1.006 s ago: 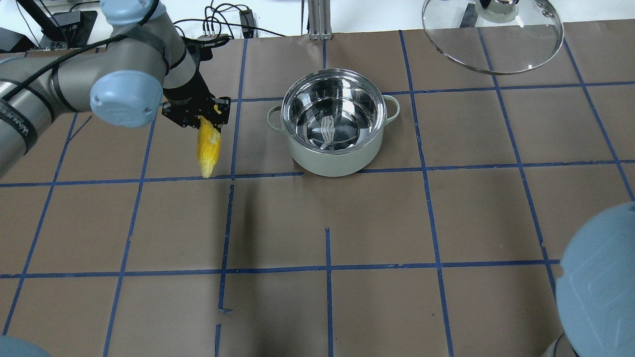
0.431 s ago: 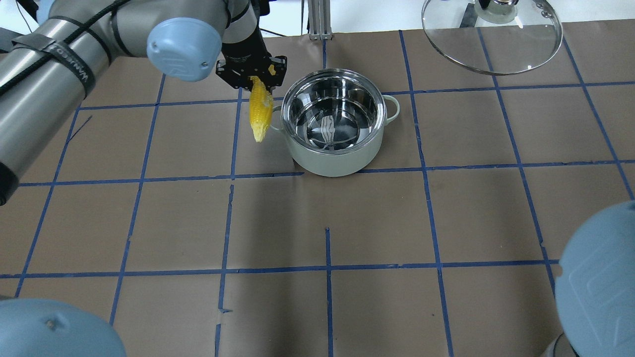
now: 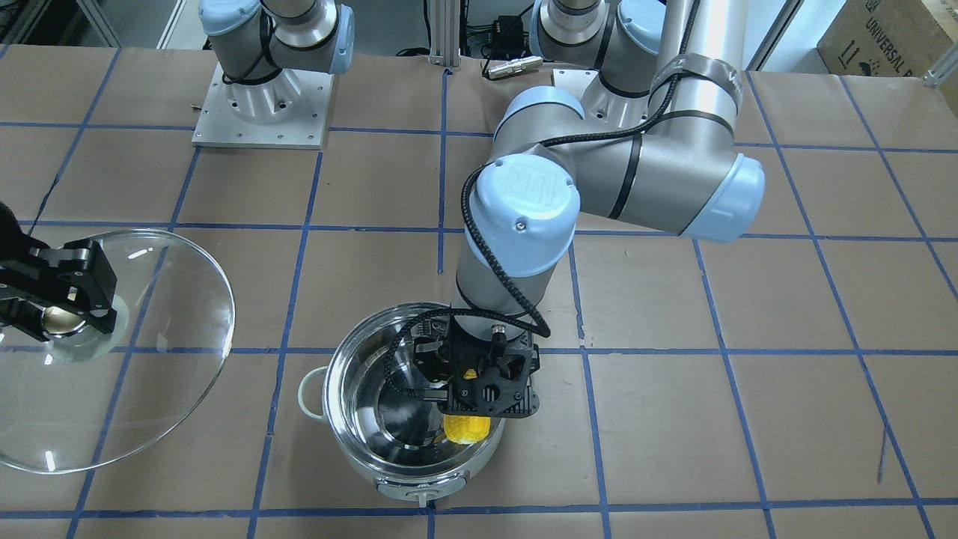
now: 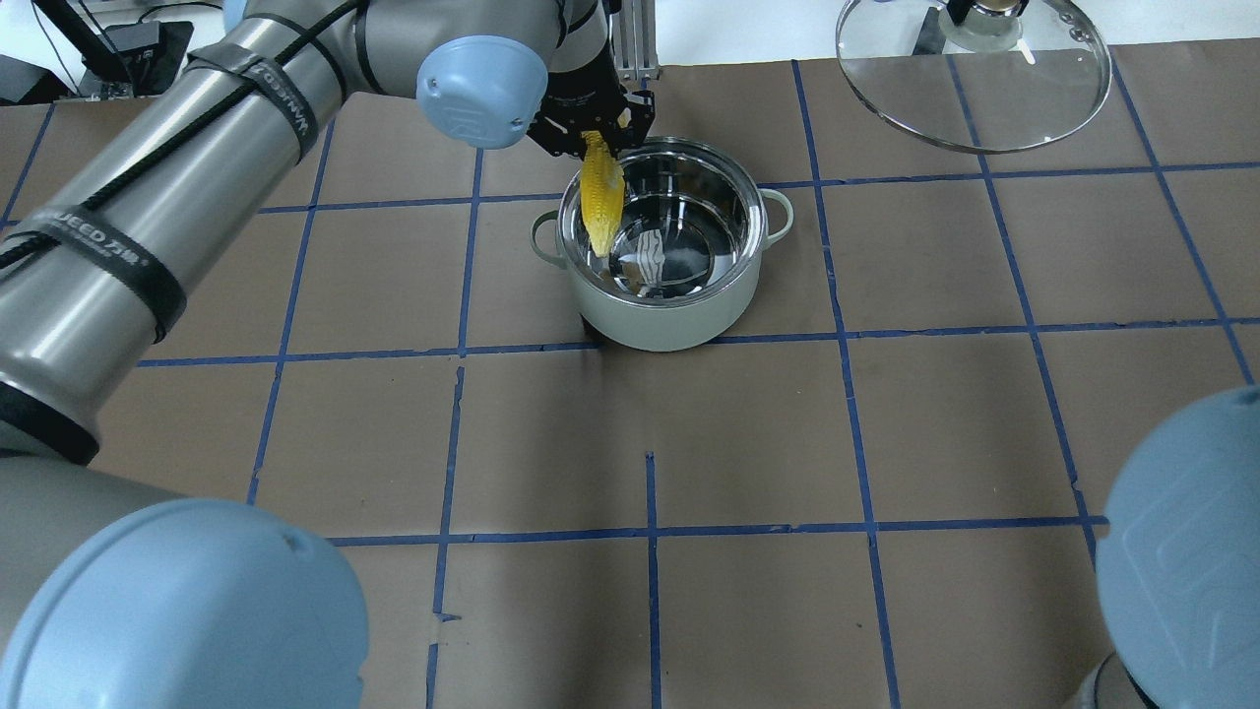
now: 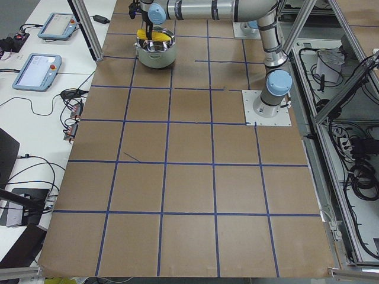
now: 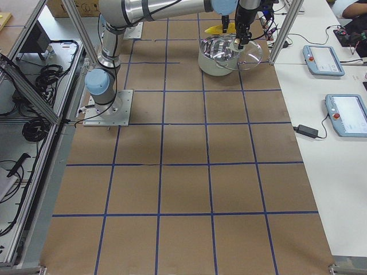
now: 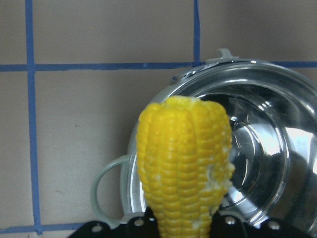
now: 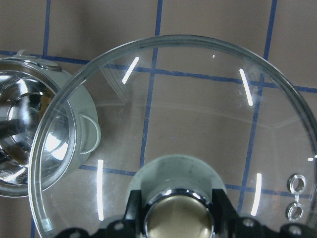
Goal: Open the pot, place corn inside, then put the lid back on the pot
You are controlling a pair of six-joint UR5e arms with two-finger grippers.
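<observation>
pot (image 4: 679, 320): uncovered, centre-far on the table; right half of its opening unobstructed.
corn (image 4: 601, 197): roughly level over the opening, close to the left rim.
left gripper (image 4: 594, 138): jaws clamped on corn's thick end.
lid (image 4: 1024, 108): raised, far right, apart from pot.
right gripper (image 3: 58, 314): jaws clamped on lid's knob.

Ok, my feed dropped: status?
Left pincer shut on corn, over open pot. Right pincer holds lid aside. Nothing blocking the pot.

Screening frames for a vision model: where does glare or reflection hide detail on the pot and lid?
Left wrist view: white highlights wash out the steel wall of the pot; the corn is sharp. Right wrist view: bright streaks on the lid. Overhead view: wavy reflection on the pot floor.
</observation>
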